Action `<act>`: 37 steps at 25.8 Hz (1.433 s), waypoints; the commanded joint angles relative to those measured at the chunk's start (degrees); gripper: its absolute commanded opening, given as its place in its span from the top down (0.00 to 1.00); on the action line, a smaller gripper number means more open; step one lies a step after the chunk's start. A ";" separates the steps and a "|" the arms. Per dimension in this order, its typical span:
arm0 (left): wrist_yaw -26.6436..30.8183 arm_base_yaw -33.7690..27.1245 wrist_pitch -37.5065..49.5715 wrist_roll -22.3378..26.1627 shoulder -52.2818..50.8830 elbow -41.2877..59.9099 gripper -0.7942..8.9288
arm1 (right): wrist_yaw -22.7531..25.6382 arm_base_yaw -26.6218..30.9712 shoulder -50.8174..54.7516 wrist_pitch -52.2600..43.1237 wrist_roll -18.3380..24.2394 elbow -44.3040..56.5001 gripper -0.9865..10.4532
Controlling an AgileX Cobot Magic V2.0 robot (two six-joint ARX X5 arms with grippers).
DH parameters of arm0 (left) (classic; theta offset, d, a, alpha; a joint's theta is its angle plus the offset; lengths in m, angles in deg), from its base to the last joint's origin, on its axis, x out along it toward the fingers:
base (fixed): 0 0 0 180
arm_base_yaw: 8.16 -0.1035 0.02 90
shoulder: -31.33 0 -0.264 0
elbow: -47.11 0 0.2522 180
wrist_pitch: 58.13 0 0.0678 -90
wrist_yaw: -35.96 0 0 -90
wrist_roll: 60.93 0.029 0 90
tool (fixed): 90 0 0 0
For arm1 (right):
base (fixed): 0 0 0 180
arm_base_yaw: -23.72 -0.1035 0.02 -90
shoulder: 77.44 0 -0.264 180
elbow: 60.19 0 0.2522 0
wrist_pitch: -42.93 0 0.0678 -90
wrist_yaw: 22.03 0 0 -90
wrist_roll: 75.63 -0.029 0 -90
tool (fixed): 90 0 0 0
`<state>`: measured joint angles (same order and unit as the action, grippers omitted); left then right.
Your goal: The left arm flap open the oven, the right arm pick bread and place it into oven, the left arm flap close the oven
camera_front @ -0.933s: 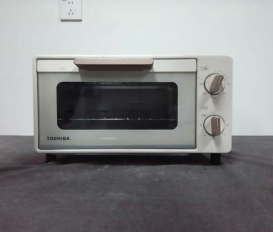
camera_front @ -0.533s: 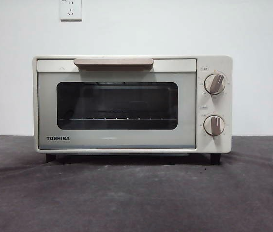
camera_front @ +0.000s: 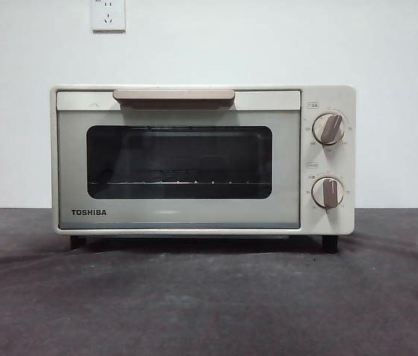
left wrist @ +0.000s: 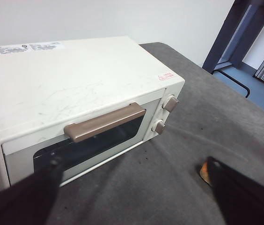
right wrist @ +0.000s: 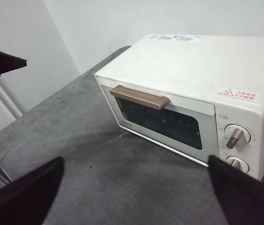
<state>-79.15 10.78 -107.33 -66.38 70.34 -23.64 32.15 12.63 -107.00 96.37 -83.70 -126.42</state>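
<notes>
Cream-white oven (camera_front: 202, 159) sits on the grey cloth table (camera_front: 209, 304), door shut, beige bar handle (camera_front: 173, 96) along the door's upper edge, two knobs (camera_front: 328, 128) stacked at one end. My left gripper (left wrist: 136, 187) hangs in front of the door, clear of it, jaws spread wide. A sliver of golden bread (left wrist: 205, 172) shows on the cloth beside one of its jaws. My right gripper (right wrist: 136, 187) also hangs before the oven, jaws wide, holding nothing.

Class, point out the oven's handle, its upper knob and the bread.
handle (camera_front: 173, 96): front view, middle of bar.
upper knob (camera_front: 330, 128): front view, its grip.
bread (left wrist: 205, 172): left wrist view, orange edge beside finger.
</notes>
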 commanded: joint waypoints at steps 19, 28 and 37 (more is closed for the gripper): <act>-0.24 0.22 -0.15 -0.26 0.31 -1.25 0.37 | 13.84 -0.11 -10.23 17.66 -4.68 -0.76 0.45; -0.24 0.22 -0.63 -0.39 0.28 -1.27 0.37 | 19.91 -1.25 -22.16 21.20 -4.57 2.16 0.45; -0.22 0.22 -0.55 -0.37 0.31 -1.27 0.37 | 23.74 -2.34 -29.92 14.51 -7.28 10.93 0.45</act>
<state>-79.15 10.78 -108.27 -66.45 70.32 -23.64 55.24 10.60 -135.85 111.78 -89.43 -115.54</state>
